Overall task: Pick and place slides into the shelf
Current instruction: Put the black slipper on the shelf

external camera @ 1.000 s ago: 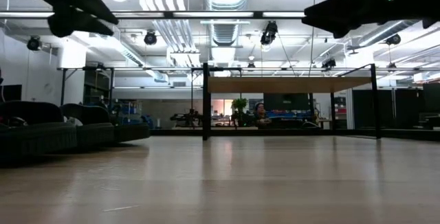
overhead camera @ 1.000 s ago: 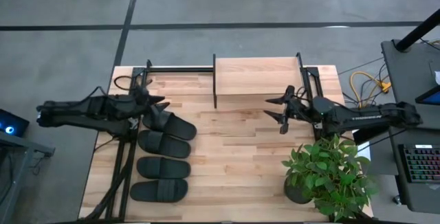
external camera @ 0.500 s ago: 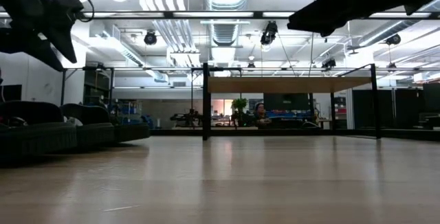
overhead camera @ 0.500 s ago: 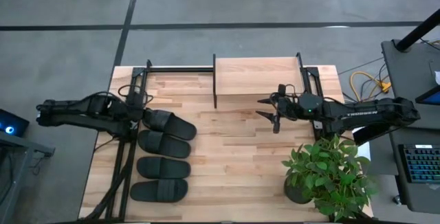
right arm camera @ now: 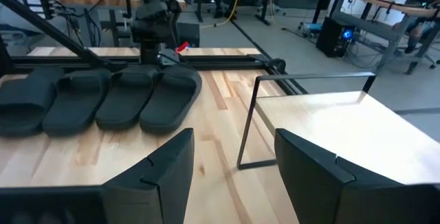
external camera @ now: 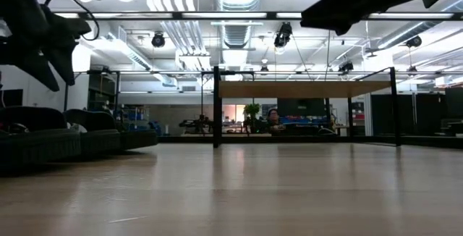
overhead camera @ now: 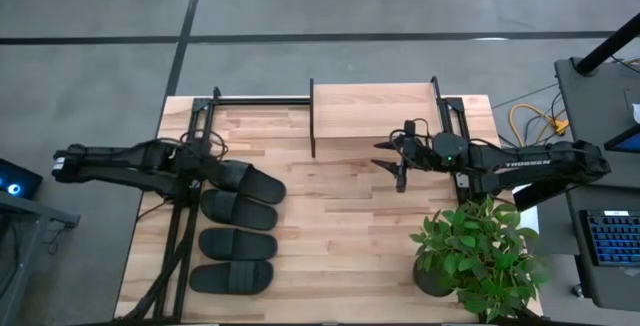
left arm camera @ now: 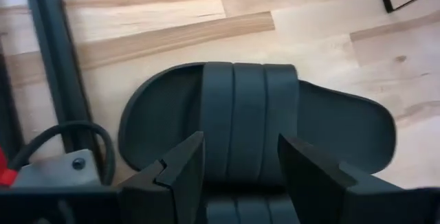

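Your stock: four matte black slides [overhead camera: 238, 228], oval soles, one wide ribbed strap each, in a row well left of the shelf [overhead camera: 373, 114]. Shelf: pale plank top, thin black metal frames. Left tool [left arm camera: 237, 172] spread just over the slide nearest the shelf; right tool [overhead camera: 392, 159] spread at the shelf's front edge. Bench [overhead camera: 340, 256]: light wood strips. Beyond it, grey floor.

One black slide [left arm camera: 247, 124] is seen lying flat on the wood surface [left arm camera: 172, 38], strap facing up. The left gripper [left arm camera: 240, 162] is positioned directly over the strap, its fingers [left arm camera: 182, 169] spread apart on either side of the band; no contact can be confirmed. A black frame bar [left arm camera: 51, 59] and a looped cable [left arm camera: 69, 138] are seen beside the slide's end.
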